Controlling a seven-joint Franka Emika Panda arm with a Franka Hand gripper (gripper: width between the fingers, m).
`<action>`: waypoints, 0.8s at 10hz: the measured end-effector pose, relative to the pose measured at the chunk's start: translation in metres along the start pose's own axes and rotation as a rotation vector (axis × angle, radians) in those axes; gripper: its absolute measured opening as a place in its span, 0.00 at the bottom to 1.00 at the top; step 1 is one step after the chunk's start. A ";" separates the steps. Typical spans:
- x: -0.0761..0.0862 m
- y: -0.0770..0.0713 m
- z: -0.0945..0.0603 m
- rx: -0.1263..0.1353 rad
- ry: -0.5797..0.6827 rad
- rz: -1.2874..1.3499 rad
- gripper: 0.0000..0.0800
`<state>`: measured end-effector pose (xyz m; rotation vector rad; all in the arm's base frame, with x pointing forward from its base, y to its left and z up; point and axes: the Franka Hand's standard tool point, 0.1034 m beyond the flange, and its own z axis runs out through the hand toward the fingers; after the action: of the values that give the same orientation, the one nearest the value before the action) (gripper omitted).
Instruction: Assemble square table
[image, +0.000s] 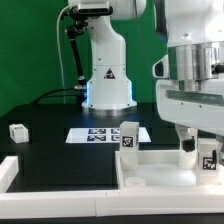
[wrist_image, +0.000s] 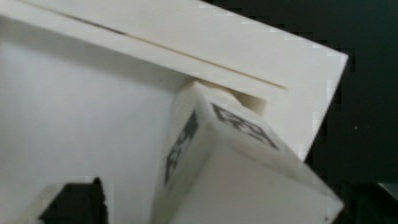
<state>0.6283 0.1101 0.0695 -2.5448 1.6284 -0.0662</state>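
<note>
Jaws open, clear on both sides of a leg (wrist_image: 240, 165) at a corner of the square table slab (image: 160, 165), 4 o'clock in exterior view. Best move: lift the gripper (image: 190, 140) straight up, don't nudge it. Spare leg (image: 18, 131) at 9 o'clock.

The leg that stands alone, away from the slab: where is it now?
This leg sits on the table at the exterior view's far left, well apart from the marker board further right.
</note>
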 end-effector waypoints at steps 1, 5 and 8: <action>0.000 0.000 0.000 -0.007 0.012 -0.160 0.81; -0.024 -0.010 -0.001 -0.013 0.077 -0.773 0.81; -0.017 -0.005 0.001 -0.021 0.072 -0.661 0.48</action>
<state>0.6257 0.1280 0.0700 -3.0029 0.7380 -0.1991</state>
